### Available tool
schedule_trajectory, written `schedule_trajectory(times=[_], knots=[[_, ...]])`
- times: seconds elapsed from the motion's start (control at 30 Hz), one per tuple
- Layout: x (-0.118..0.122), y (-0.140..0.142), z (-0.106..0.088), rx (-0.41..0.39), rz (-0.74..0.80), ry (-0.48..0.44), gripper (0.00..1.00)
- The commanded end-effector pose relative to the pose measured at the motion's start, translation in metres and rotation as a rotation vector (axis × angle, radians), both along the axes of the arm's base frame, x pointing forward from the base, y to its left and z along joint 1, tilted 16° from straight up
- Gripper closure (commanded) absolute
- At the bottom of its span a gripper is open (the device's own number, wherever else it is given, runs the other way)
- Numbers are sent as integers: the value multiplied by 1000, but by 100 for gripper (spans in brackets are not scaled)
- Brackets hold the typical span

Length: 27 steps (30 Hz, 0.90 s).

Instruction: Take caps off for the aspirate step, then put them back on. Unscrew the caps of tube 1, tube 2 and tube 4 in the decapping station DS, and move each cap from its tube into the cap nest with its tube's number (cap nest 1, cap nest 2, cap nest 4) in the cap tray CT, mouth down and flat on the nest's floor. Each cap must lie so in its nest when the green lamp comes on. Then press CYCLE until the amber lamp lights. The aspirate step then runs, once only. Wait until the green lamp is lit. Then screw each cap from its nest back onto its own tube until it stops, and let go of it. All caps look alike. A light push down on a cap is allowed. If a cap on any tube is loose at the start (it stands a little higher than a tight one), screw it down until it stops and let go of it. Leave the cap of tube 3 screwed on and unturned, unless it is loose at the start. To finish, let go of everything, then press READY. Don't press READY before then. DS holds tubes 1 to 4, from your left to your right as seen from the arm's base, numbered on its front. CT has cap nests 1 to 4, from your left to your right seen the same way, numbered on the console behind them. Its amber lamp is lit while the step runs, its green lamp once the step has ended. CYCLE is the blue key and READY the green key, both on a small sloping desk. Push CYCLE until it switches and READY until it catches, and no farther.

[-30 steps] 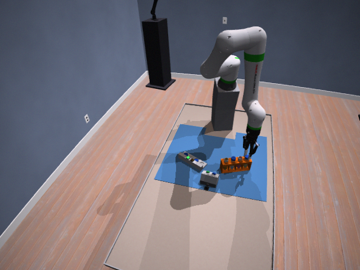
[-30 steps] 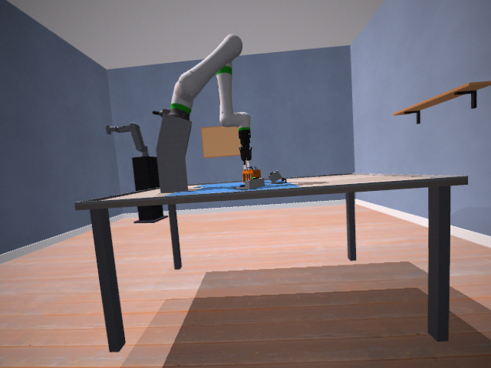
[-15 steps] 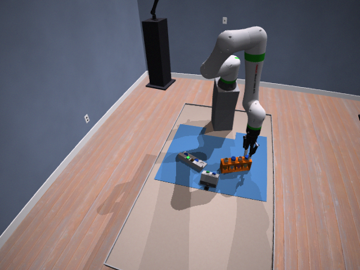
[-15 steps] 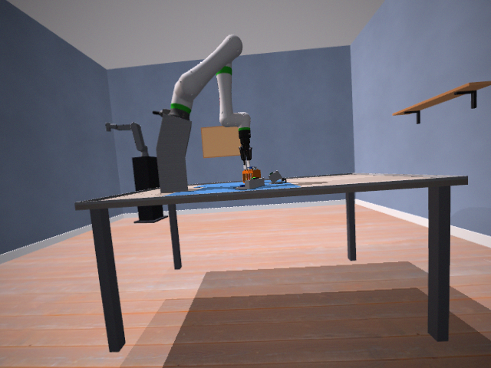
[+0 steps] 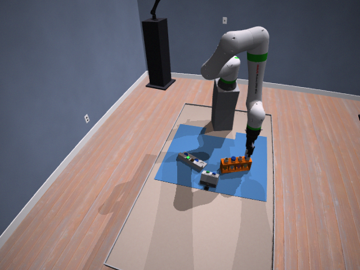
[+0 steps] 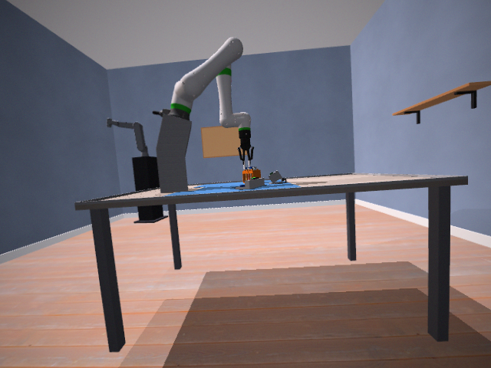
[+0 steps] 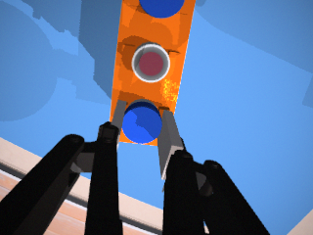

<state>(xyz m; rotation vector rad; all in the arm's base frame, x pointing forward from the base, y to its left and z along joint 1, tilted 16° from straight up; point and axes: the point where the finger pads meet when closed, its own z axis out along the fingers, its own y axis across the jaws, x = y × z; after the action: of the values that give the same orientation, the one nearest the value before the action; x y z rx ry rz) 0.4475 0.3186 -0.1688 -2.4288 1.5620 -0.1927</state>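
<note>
We see the pincer (image 7: 142, 128) pinching a blue cap (image 7: 142, 122) at the end tube of the orange decapping station (image 7: 173, 83).

Its two grey pads (image 7: 168, 132) press the cap from both sides at the rack's near end in the wrist view; the next tube (image 7: 151, 63) along stands uncapped, showing red inside, and a further blue cap (image 7: 161, 6) sits beyond. From above, the station (image 5: 235, 165) rests on the blue mat (image 5: 255, 180) on the tabletop (image 5: 185, 232), beside the cap tray (image 5: 192, 161), where a green lamp (image 5: 188, 157) is lit, and the key desk (image 5: 209, 178).
</note>
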Motion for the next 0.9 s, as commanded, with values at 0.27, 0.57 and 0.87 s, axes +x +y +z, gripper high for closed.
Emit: schedule_trajectory(times=[0.27,0.57,0.87], knots=[[0,1,0,100,-418,52,100],[0,1,0,100,-418,52,65],[0,0,0,79,-338,41,65]])
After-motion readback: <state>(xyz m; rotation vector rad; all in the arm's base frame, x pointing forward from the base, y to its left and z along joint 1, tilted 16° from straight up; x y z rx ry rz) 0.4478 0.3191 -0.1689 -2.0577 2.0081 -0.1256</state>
